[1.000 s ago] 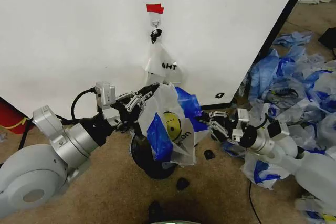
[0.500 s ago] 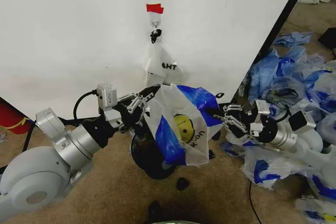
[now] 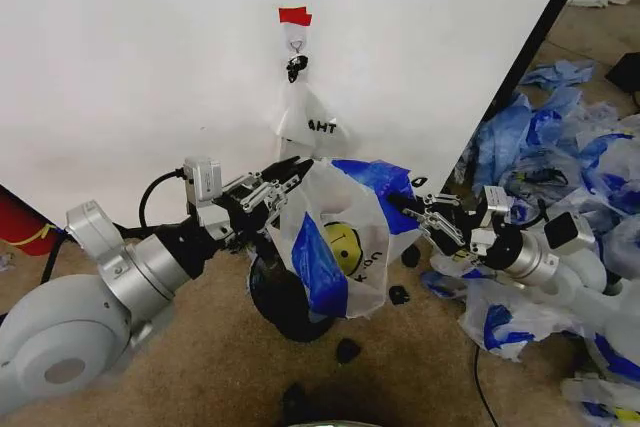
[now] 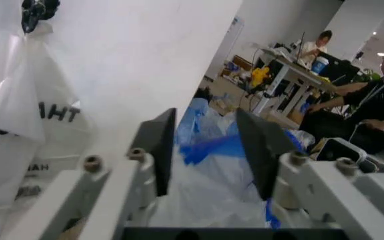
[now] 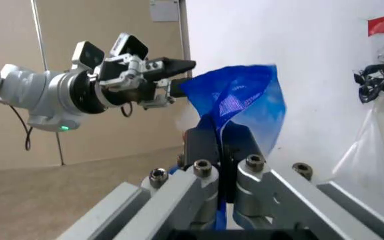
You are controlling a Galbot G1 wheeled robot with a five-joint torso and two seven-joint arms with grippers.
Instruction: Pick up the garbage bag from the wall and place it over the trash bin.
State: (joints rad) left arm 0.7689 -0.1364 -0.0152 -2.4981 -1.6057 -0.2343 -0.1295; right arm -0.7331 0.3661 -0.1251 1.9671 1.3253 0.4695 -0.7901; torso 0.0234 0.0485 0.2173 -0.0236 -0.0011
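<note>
Before white wall (image 3: 150,67) — garbage bag (image 3: 345,237) stretched between both tools.

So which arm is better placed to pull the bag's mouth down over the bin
Probably the left. The left gripper holds the garbage bag rim almost directly above the trash bin. The right gripper, pinching the opposite rim, sits off to the bin's side.

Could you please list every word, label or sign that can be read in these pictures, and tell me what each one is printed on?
"AHT": black letters on the narrow white bag hanging from the wall hook; the rest of the word is lost in folds.
Black lettering beside the yellow smiley on the garbage bag: too crumpled and tilted to read.
Fainter lettering lower on the hanging bag, in the left wrist view: too blurred to read.
</note>
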